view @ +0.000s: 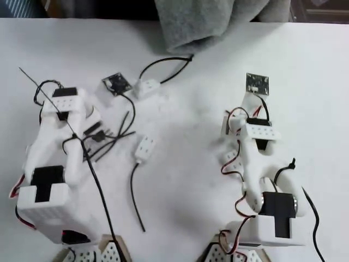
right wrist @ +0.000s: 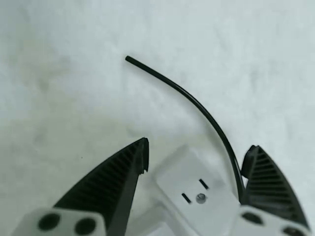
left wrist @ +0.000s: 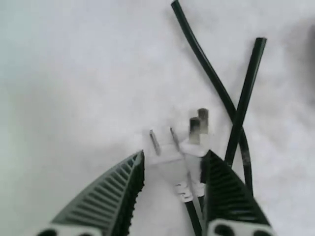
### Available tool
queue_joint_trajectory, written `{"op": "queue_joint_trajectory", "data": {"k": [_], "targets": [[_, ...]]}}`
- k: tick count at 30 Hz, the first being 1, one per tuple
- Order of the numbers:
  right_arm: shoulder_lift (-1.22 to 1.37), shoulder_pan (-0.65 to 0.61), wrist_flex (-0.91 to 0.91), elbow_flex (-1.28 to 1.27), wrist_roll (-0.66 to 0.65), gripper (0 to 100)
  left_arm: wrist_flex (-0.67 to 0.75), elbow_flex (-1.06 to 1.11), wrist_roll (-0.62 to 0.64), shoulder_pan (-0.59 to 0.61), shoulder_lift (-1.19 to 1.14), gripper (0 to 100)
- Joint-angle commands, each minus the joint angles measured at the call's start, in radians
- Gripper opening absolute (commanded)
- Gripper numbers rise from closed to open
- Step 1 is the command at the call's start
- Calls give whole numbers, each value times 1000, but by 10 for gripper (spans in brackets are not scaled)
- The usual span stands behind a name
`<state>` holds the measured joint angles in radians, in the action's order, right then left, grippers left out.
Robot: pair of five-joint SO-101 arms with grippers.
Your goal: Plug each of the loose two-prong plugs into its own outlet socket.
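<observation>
Inside left pincer (left wrist: 174, 153): plug (left wrist: 170, 160); inside right pincer (right wrist: 200, 144): outlet socket (right wrist: 197, 191)

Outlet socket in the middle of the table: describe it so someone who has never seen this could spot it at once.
On the white table, look between the left arm and the right arm. The small white outlet socket lies there, its black cord trailing toward the near edge. The other loose socket sits farther back, its cord looping to the grey cloth.
</observation>
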<state>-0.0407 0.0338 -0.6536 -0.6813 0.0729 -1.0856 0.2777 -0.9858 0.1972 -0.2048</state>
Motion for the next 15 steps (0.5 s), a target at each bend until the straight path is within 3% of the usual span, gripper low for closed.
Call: {"op": "queue_joint_trajectory", "data": {"k": [1,7,15], "targets": [[-5,2,15,5,6,306,2,-5,-6,-25,2,157],[-5,2,15,5,6,306,-91,-6,-9,-79,2,180],[-5,2,15,5,6,306,-98,-32,-6,-119,-65,180]]}}
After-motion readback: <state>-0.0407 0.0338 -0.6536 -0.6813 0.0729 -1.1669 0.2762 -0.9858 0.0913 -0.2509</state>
